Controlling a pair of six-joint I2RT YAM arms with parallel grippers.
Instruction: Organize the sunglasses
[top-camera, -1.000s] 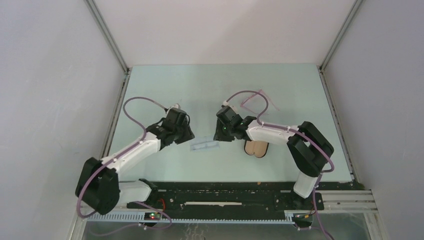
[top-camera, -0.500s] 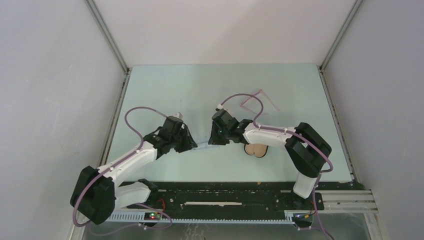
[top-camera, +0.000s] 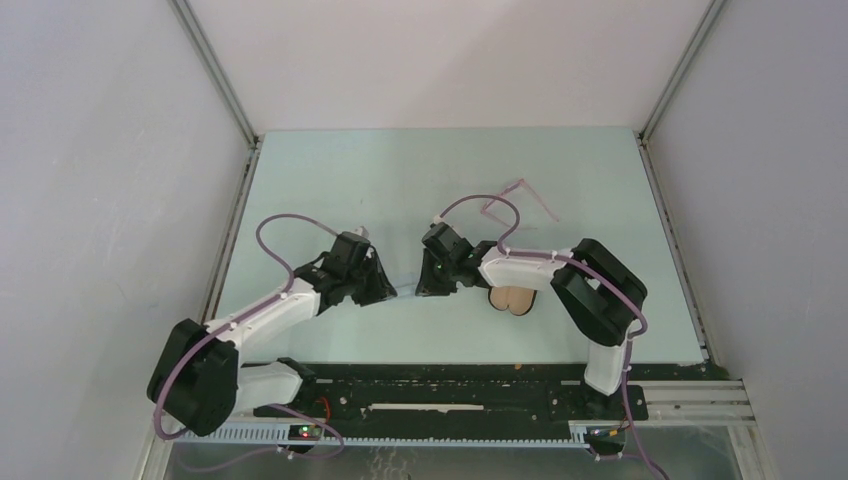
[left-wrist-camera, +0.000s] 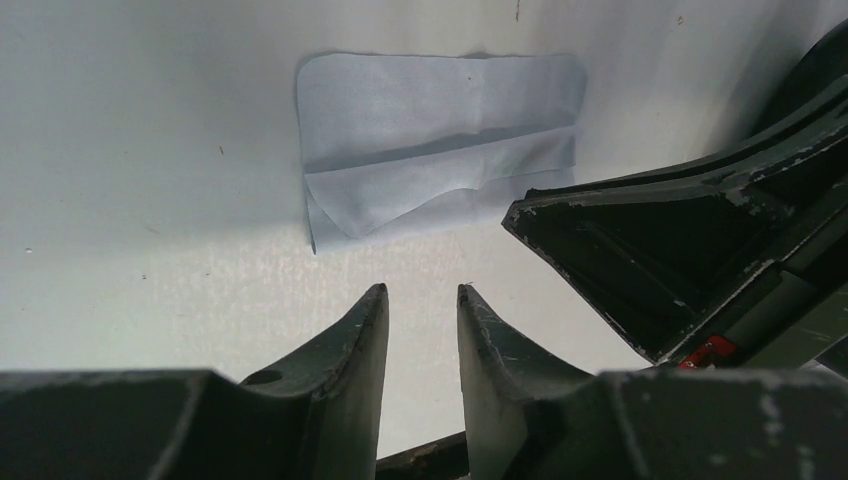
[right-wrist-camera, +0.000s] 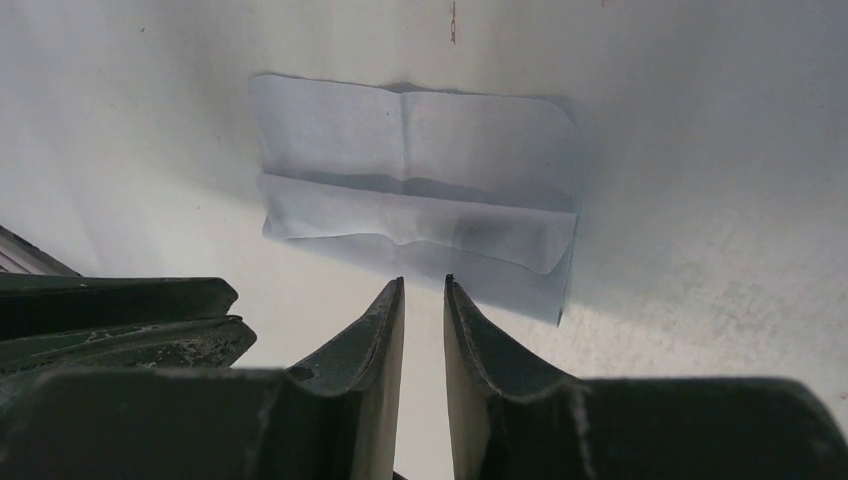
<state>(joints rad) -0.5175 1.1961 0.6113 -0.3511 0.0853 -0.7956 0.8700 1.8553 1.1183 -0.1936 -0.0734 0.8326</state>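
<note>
The sunglasses (top-camera: 535, 198), a thin pink frame, lie on the table behind the right arm, apart from both grippers. A folded light blue cloth (left-wrist-camera: 440, 140) (right-wrist-camera: 420, 170) lies flat just ahead of both sets of fingertips. From above it is mostly hidden between the two gripper heads. My left gripper (top-camera: 386, 290) (left-wrist-camera: 421, 292) is open with a narrow gap and holds nothing. Facing it from the other side of the cloth, my right gripper (top-camera: 424, 286) (right-wrist-camera: 422, 282) is slightly open and empty. Its tips sit at the cloth's near edge.
The case's tan lining (top-camera: 512, 298) shows beside the right forearm, partly covered by it. In the left wrist view the right gripper's black body (left-wrist-camera: 680, 250) fills the right side. The left gripper's body (right-wrist-camera: 120, 320) shows at the left of the right wrist view.
Both grippers have moved inward toward each other and come down near the cloth from either side. From above it is now mostly covered. The sunglasses and case have not moved.
</note>
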